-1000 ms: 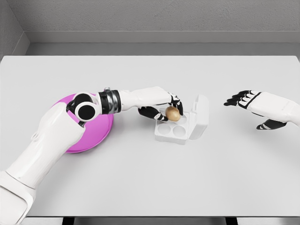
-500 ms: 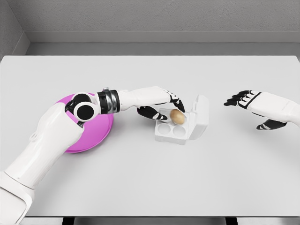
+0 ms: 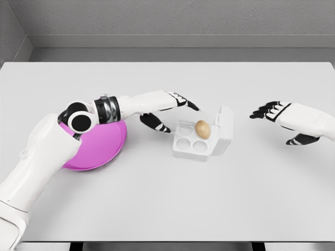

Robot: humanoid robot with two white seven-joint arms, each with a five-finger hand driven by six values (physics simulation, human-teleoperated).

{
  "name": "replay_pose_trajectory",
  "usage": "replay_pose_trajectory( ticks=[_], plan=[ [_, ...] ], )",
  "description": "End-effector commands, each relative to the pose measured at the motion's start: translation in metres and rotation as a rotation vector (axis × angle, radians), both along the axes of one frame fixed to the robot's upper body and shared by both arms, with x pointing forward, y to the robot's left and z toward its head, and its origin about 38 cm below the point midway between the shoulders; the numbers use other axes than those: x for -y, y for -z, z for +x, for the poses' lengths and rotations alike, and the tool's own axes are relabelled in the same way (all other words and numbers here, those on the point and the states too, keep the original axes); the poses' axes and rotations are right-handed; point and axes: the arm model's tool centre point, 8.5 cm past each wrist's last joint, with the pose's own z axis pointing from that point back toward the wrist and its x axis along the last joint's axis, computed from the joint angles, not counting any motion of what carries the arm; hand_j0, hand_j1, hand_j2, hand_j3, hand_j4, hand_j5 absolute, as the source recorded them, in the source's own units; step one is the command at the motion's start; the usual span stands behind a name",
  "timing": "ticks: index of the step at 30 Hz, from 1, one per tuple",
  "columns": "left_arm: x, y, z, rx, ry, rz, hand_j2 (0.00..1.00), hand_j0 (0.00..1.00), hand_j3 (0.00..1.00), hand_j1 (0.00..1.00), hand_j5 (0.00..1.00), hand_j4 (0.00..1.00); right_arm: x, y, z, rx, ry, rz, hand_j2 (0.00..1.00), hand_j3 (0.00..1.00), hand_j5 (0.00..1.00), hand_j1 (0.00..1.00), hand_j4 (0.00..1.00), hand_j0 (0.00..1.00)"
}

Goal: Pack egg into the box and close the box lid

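The main risk now lies in the lid. The small white moulded egg box point(image 3: 194, 139) sits near the middle of the pale grey tabletop point(image 3: 167, 198), and its hinged lid point(image 3: 224, 130) stands nearly upright along the box's right side. A push on that lid from the wrong angle would likely slide the light box across the smooth tabletop instead of folding it shut, and a sudden shove could jolt the egg out of its cup. The lid may also catch on the top of the egg if the egg stands proud of its cup; whether it does is hard to judge from here.

The box has four round cups. The brown egg point(image 3: 202, 128) sits in the rear right cup, next to the lid, and nothing grips it. The other three cups are empty. Toward the left edge of the tabletop lies a round magenta plate point(image 3: 99, 149), partly covered by the left forearm; the part that shows carries nothing.

The left hand point(image 3: 165, 112) hangs just left of the box, between plate and box, with its fingers spread apart and holding nothing; its fingertips are clear of both egg and box. The right hand point(image 3: 277, 117) hovers near the right edge of the tabletop, well apart from the box, fingers extended and loosely open, also empty.

So the packing looks done, and closing the lid is the step left.
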Motion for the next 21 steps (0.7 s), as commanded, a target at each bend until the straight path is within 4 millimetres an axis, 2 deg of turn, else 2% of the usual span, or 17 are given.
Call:
replay_pose_trajectory(
  ticks=[1,4,8,10,13,16,19,21],
  plan=[
    [-0.032,-0.017,0.006,0.040,-0.055,-0.012,1.00,1.00,1.00,1.00,1.00,1.00,-0.001,0.001,0.000,-0.005,0.000,0.006,1.00,1.00,1.00,1.00,1.00,1.00],
    [-0.064,-0.043,-0.005,0.118,-0.104,-0.059,1.00,1.00,1.00,1.00,1.00,1.00,-0.012,0.002,-0.004,-0.005,-0.035,0.008,1.00,1.00,1.00,1.00,1.00,1.00],
    [-0.108,-0.081,-0.029,0.211,-0.133,-0.144,1.00,1.00,1.00,1.00,1.00,1.00,-0.025,0.001,-0.009,-0.005,-0.075,0.013,1.00,1.00,1.00,1.00,1.00,1.00],
    [-0.143,-0.089,-0.042,0.288,-0.146,-0.189,1.00,1.00,1.00,1.00,1.00,1.00,-0.031,0.000,-0.011,-0.001,-0.095,0.020,1.00,1.00,1.00,1.00,1.00,1.00],
    [-0.195,-0.078,-0.055,0.264,-0.293,-0.266,1.00,1.00,1.00,1.00,1.00,1.00,-0.033,0.000,-0.011,0.002,-0.099,0.027,1.00,1.00,1.00,1.00,1.00,1.00],
    [-0.256,-0.057,-0.078,0.221,-0.469,-0.343,1.00,1.00,1.00,1.00,1.00,1.00,-0.039,-0.004,-0.013,0.012,-0.117,0.033,1.00,1.00,1.00,1.00,1.00,1.00],
    [-0.282,-0.039,-0.096,0.195,-0.561,-0.357,1.00,1.00,1.00,1.00,1.00,1.00,-0.045,-0.007,-0.015,0.022,-0.135,0.038,1.00,1.00,1.00,1.00,1.00,1.00],
    [-0.293,-0.037,-0.102,0.196,-0.593,-0.346,1.00,1.00,1.00,1.00,1.00,1.00,-0.049,-0.009,-0.016,0.029,-0.147,0.042,1.00,1.00,1.00,1.00,1.00,1.00]
  ],
)
